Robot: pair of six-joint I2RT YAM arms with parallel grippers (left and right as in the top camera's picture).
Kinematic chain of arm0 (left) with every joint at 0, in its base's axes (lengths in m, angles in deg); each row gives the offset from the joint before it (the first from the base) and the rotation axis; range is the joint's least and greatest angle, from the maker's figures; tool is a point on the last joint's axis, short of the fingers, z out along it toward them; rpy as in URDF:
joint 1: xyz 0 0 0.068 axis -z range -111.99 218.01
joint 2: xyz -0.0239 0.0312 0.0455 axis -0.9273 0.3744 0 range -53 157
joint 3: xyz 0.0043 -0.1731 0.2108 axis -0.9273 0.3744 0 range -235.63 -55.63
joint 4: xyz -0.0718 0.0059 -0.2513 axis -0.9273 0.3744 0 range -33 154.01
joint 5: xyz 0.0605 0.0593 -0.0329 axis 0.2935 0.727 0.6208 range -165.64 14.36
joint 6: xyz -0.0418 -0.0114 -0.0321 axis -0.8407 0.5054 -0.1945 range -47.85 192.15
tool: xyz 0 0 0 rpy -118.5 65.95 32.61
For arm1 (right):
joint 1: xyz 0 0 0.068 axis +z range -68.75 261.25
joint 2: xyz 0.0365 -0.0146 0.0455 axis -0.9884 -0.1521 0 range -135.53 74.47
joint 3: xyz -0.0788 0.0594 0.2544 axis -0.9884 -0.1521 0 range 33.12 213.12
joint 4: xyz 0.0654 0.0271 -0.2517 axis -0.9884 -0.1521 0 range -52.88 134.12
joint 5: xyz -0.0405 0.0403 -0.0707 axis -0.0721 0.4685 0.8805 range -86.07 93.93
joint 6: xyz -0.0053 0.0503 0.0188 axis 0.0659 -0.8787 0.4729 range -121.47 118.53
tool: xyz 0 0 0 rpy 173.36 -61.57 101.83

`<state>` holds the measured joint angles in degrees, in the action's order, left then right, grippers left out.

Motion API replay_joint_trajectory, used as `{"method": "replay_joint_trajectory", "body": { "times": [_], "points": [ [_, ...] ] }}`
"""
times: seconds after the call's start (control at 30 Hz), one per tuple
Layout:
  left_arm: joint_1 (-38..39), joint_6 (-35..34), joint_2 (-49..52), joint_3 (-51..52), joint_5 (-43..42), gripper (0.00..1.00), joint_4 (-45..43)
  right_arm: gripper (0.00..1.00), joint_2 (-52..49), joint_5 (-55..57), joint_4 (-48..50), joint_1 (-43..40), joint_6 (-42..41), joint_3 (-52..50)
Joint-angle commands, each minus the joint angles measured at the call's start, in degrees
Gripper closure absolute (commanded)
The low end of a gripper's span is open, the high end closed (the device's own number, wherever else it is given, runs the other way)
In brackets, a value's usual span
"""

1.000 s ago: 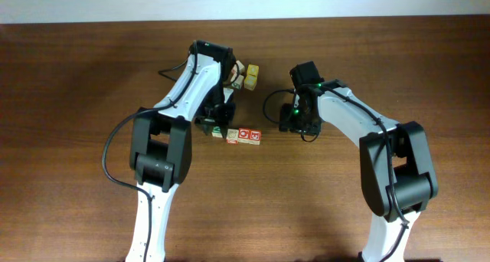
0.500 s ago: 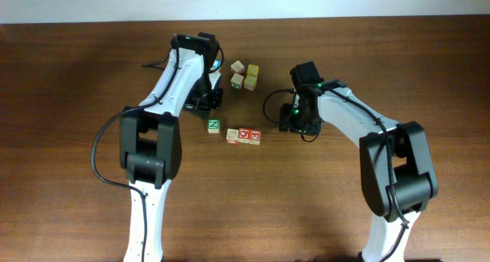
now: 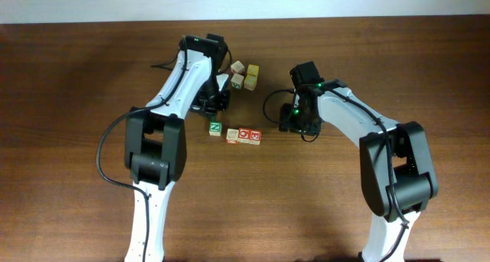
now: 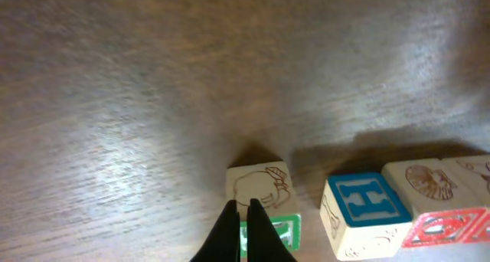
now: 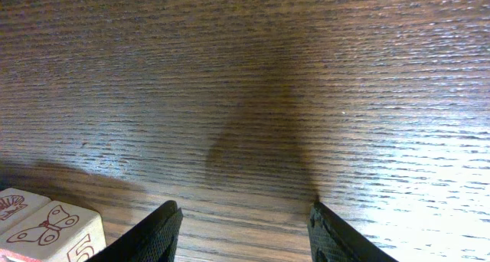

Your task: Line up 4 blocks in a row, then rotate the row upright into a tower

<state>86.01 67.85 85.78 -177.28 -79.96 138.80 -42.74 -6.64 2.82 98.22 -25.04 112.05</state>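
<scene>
Moving back to green block [image 3: 215,127], left hand [image 4: 242,208] (now pinched shut).

The table [image 3: 268,208] lies open in front of the block row [image 3: 243,135]; a cube cluster [image 3: 245,74] stands beyond it.

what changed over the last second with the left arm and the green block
The left end effector drew back from the green block toward the four far blocks and shut on nothing, leaving the green block in full view beside the row of three blocks. The right end effector, open, and all the other blocks stayed put; the green block shifted slightly.
</scene>
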Motion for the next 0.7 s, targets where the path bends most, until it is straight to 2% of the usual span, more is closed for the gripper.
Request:
{"method": "replay_joint_trajectory", "body": {
  "times": [0.0, 0.23, 0.33, 0.47, 0.67],
  "points": [
    [0.61, -0.63, 0.74, -1.03, -0.85, 0.95, 0.59, 0.45, -1.42, 1.18, -0.02, 0.39, 0.15, -1.90],
    [0.66, -1.88, 0.72, -1.03, -0.33, 0.96, 1.07, 0.45, -1.42, 1.18, -0.02, 0.39, 0.15, -1.90],
    [-0.96, -3.87, 0.72, -1.03, 5.29, 0.97, -0.02, 0.45, -1.42, 1.18, -0.04, 0.39, 0.20, -1.90],
    [-3.65, -3.82, 0.72, -1.03, 5.35, 0.99, 2.38, 0.46, -1.42, 1.16, 0.09, 0.39, 0.37, -1.90],
    [-1.81, -3.80, 0.74, -0.61, 4.13, 1.00, 3.76, 0.45, -1.42, 1.18, 0.02, 0.37, 0.39, -1.90]
  ]
}}
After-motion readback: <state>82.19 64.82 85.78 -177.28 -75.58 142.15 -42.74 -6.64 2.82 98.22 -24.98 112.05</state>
